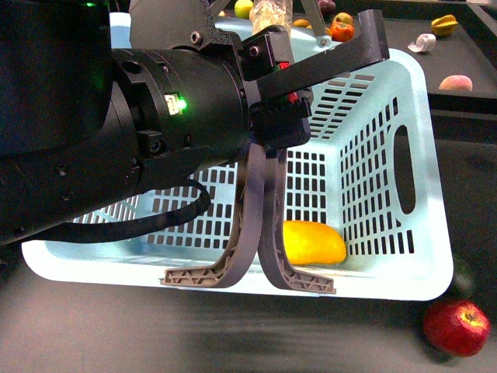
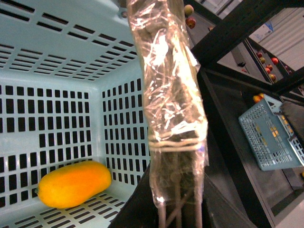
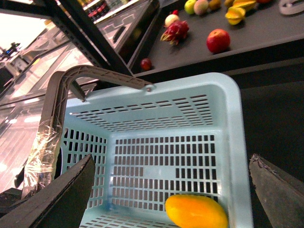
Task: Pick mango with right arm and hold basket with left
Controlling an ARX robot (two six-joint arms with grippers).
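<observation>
The yellow-orange mango point(image 1: 313, 242) lies on the floor of the pale blue basket point(image 1: 419, 256), near its front corner. It also shows in the left wrist view point(image 2: 73, 184) and the right wrist view point(image 3: 197, 211). My left gripper point(image 2: 175, 211) is shut on the basket handle point(image 2: 171, 95), which is grey-brown and wrapped in clear plastic. The bulky left arm point(image 1: 116, 116) with its green light fills the left of the front view. My right gripper point(image 3: 168, 187) is open above the basket, jaws wide apart, with the mango below them.
A red apple point(image 1: 457, 326) and a dark green fruit point(image 1: 463, 276) lie on the dark surface by the basket's right corner. Several fruits point(image 3: 218, 40) lie on the table beyond, among them a dragon fruit point(image 3: 174, 31). A second blue basket point(image 2: 273, 133) stands further off.
</observation>
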